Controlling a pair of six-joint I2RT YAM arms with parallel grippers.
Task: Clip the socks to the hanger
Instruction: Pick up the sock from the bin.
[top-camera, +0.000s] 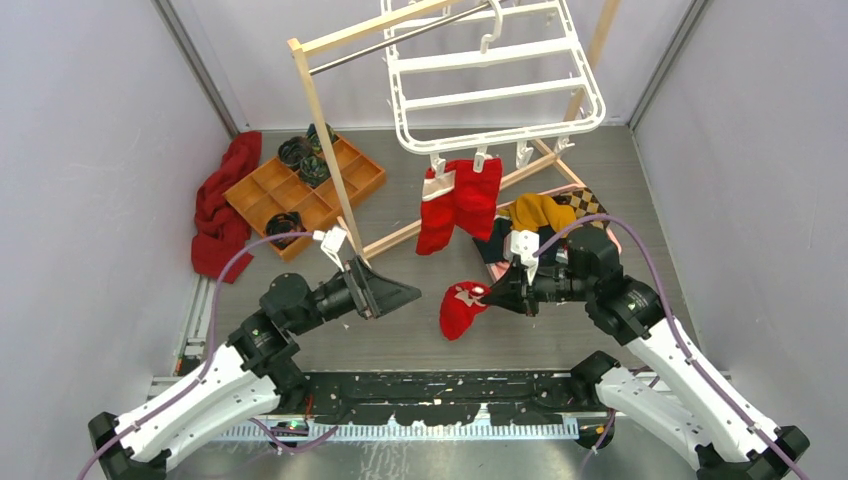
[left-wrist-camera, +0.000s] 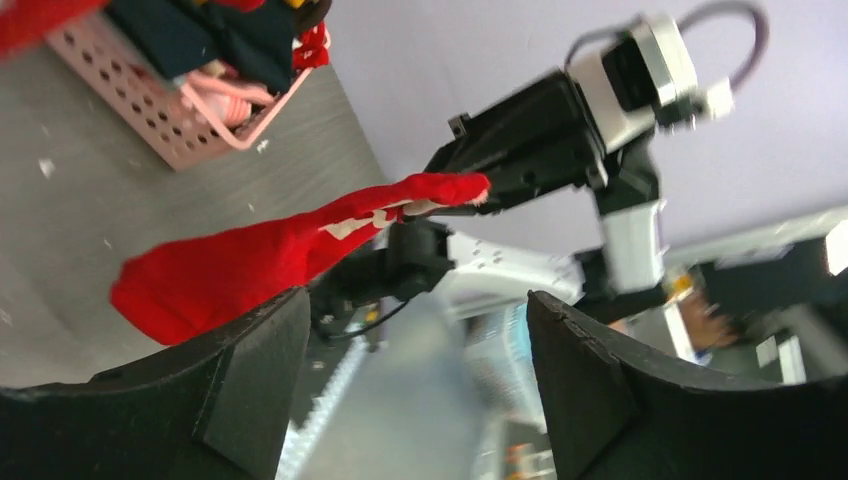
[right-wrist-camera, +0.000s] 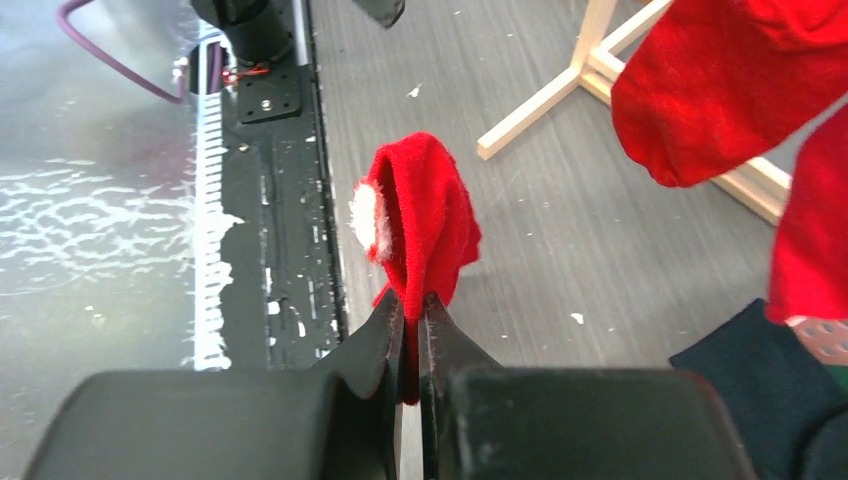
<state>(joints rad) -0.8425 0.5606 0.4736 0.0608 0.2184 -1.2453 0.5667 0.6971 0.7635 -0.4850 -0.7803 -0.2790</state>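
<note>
The white hanger (top-camera: 480, 57) hangs from the rack's rod at the top. Two red socks (top-camera: 460, 200) hang from its front clips. A third red sock (top-camera: 462, 306) with a white patterned cuff dangles just above the floor, and my right gripper (top-camera: 492, 295) is shut on its cuff end. The right wrist view shows that sock (right-wrist-camera: 425, 220) pinched between the closed fingers of the right gripper (right-wrist-camera: 412, 305). My left gripper (top-camera: 403, 293) stands open a short way left of it, nothing between its fingers. In the left wrist view the sock (left-wrist-camera: 250, 265) stretches past the open left gripper (left-wrist-camera: 415, 300).
A light wooden rack (top-camera: 322, 140) stands mid-table, its base bars (right-wrist-camera: 560, 90) near the hanging socks. A wooden tray (top-camera: 305, 180) with dark rolled socks and a dark red cloth (top-camera: 220, 210) lie at the left. A pink basket (left-wrist-camera: 170, 130) of garments sits behind the right arm.
</note>
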